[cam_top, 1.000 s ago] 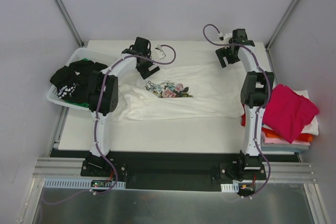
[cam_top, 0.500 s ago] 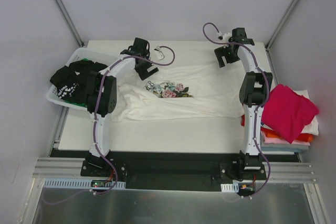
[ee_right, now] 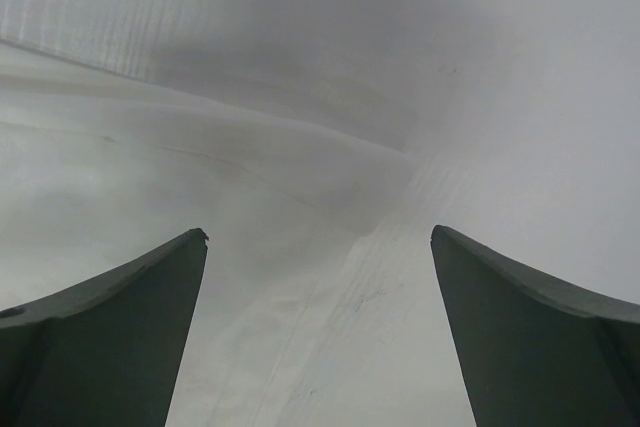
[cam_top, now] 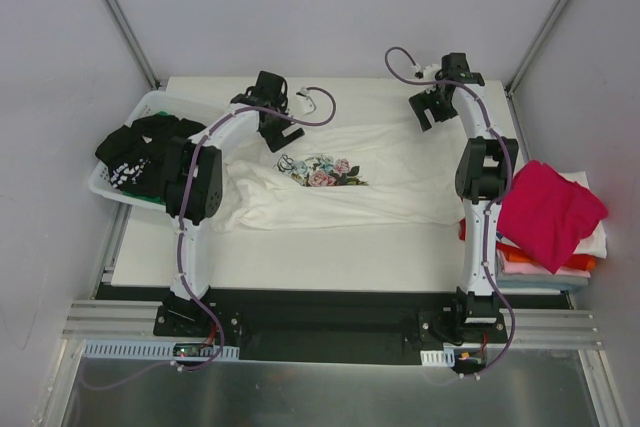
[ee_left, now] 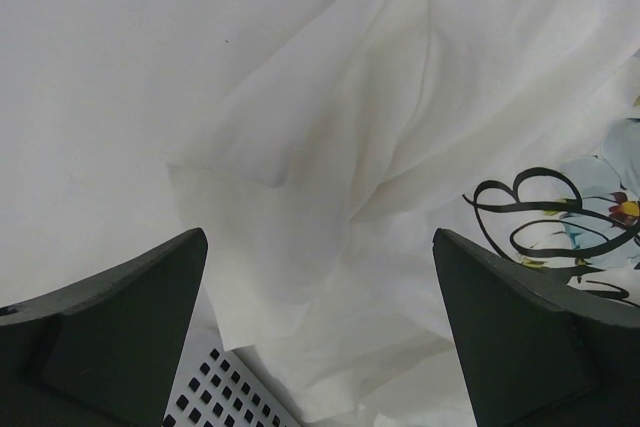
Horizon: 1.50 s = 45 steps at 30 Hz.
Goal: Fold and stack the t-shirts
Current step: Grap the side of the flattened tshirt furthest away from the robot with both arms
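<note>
A white t-shirt (cam_top: 390, 177) with a floral print (cam_top: 322, 171) and dark script lies spread and wrinkled across the table. My left gripper (cam_top: 284, 135) hovers open over its far left part, and in the left wrist view the left gripper (ee_left: 320, 247) has crumpled white cloth (ee_left: 350, 147) below its fingers and nothing between them. My right gripper (cam_top: 428, 113) is open above the shirt's far right edge. In the right wrist view the right gripper (ee_right: 320, 239) looks down on a hem (ee_right: 370, 277). Folded t-shirts, magenta (cam_top: 548, 209) on top, are stacked at the right.
A white plastic basket (cam_top: 150, 103) stands at the table's left with a black t-shirt with white print (cam_top: 135, 155) in it; its perforated wall (ee_left: 215, 387) shows in the left wrist view. Orange (cam_top: 520, 261) and white (cam_top: 598, 239) layers lie under the magenta one.
The right gripper has stayed in place. The left arm and the shirt look unchanged.
</note>
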Each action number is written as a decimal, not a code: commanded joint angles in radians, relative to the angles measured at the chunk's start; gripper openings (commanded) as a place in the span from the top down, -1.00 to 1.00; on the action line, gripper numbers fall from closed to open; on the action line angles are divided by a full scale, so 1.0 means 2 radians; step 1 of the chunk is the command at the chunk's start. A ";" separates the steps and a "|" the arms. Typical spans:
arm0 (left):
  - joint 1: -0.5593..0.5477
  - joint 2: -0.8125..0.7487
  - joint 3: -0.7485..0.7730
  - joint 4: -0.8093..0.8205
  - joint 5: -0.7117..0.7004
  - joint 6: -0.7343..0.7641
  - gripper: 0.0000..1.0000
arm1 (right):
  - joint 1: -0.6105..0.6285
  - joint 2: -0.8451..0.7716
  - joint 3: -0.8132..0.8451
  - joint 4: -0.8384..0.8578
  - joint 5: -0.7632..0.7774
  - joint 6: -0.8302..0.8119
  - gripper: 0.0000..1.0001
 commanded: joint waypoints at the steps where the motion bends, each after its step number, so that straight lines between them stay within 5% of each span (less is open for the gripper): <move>1: -0.007 -0.030 -0.004 0.000 -0.008 0.011 -0.93 | 0.003 0.006 0.013 -0.019 0.015 -0.032 -1.00; 15: -0.009 -0.029 -0.009 0.000 -0.014 0.012 -0.92 | -0.001 -0.009 0.005 -0.024 -0.012 -0.041 -1.00; 36: -0.009 -0.040 -0.031 0.002 -0.014 0.018 -0.89 | 0.031 -0.103 -0.203 0.033 0.043 -0.083 -0.93; 45: -0.008 -0.044 -0.036 0.005 -0.010 0.017 -0.89 | 0.033 -0.103 -0.207 0.046 0.058 -0.080 -0.91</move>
